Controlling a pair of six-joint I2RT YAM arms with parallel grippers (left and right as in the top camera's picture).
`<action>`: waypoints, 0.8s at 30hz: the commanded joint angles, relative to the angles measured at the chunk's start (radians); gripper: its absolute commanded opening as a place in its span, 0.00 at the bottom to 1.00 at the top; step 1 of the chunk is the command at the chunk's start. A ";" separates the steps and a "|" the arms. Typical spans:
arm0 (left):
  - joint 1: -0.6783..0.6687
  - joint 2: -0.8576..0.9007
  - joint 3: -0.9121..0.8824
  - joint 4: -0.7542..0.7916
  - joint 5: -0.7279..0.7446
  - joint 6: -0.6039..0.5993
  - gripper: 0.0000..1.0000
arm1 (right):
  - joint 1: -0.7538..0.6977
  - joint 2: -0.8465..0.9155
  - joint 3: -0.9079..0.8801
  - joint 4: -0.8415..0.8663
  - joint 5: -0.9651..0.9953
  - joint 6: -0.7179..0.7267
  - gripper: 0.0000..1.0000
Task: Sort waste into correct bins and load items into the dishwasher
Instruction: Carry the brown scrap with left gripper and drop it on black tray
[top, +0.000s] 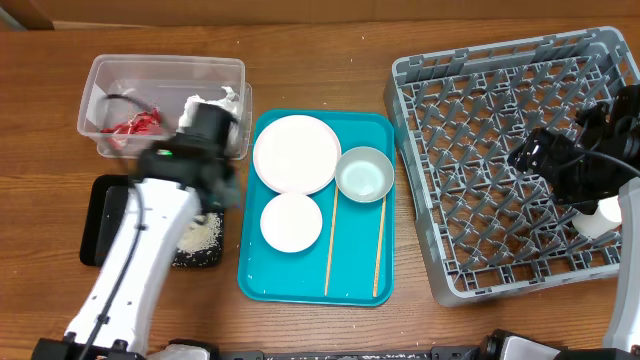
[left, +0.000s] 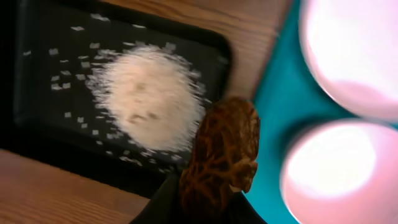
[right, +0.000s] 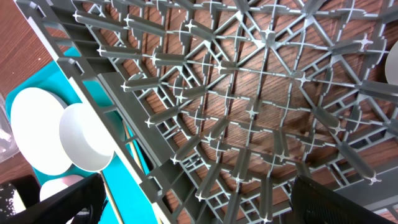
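Brown food lump (left: 221, 155) pinched in L hand (left: 205, 210). Long axis runs straight out from the grip, free end pointing away. It hangs over the black tray (left: 37, 43) corner, right by the teal tray (left: 273, 106) edge. Rice pile (left: 146, 99) lies in the black tray just beside the lump, w/ stray grains around it. R hand (right: 199, 208) is spread wide, nothing betw. its sides, over the dish rack (right: 249, 93) lattice. White cup (top: 603, 217) sits in the rack near it.
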 joint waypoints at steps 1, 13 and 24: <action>0.145 0.021 -0.022 0.037 -0.047 -0.016 0.04 | 0.004 -0.008 0.015 0.003 -0.005 -0.008 0.97; 0.412 0.227 -0.051 0.135 -0.047 -0.016 0.04 | 0.004 -0.008 0.015 0.002 -0.005 -0.008 0.97; 0.518 0.397 -0.051 0.174 -0.035 -0.017 0.10 | 0.004 -0.008 0.015 0.002 -0.005 -0.008 0.98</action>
